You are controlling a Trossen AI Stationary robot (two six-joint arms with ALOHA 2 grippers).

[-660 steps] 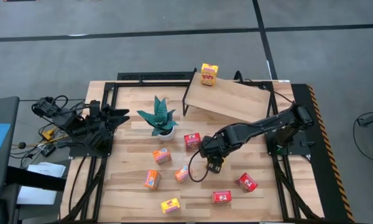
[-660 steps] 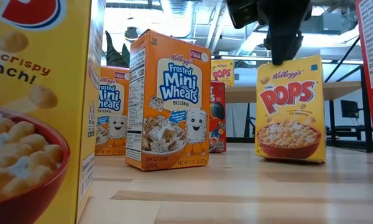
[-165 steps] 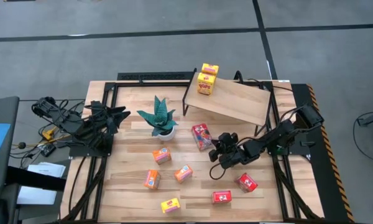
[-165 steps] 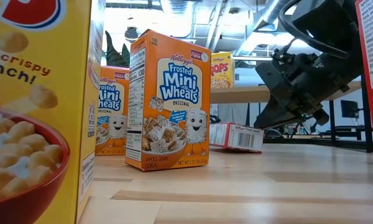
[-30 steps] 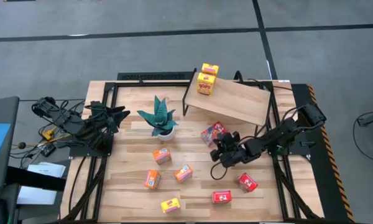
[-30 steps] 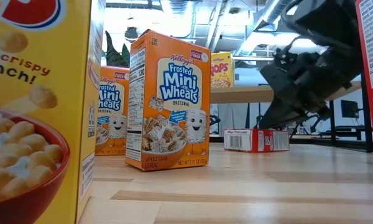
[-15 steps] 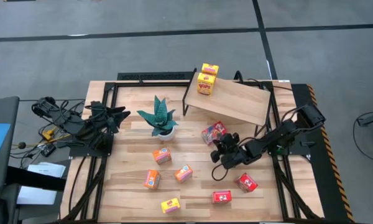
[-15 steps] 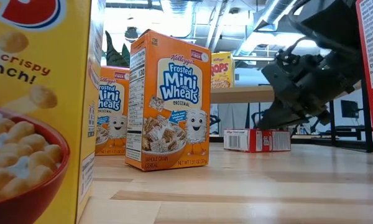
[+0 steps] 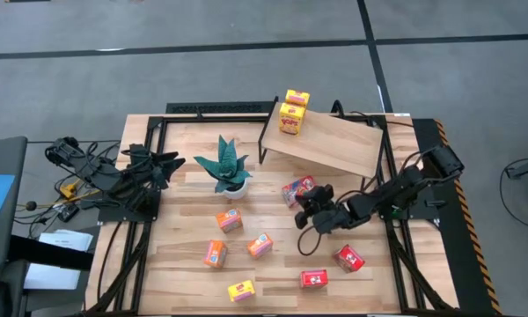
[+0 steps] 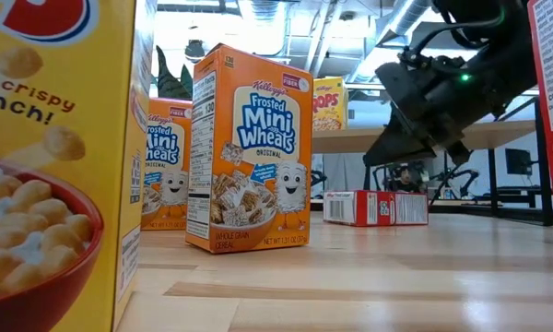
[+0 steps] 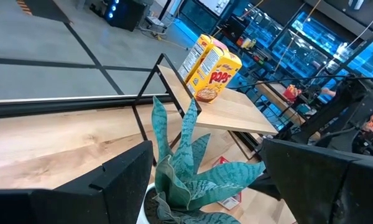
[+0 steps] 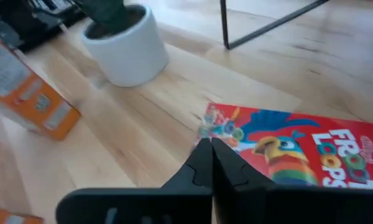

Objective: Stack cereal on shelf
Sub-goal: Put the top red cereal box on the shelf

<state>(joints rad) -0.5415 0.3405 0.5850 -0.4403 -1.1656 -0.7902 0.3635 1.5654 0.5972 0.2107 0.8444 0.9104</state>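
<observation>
My right gripper (image 9: 304, 211) sits low over the worktop (image 9: 185, 264), jaws clenched on nothing, tips just beside a red Froot Loops box (image 9: 298, 189) lying flat at about 3 o'clock from the plant (image 9: 225, 167). Two yellow Corn Pops boxes (image 9: 291, 113) stand on the shelf (image 9: 334, 141) at its 10 o'clock corner. Three orange Mini-Wheats boxes (image 9: 229, 220), two further red boxes (image 9: 348, 257) and one yellow box (image 9: 241, 290) remain on the worktop. My left gripper (image 9: 169, 164) waits at 9 o'clock, jaws released.

Teal spiky plant (image 9: 226, 164) in white pot (image 12: 128, 43) — slatted tabletop (image 9: 176, 264)
</observation>
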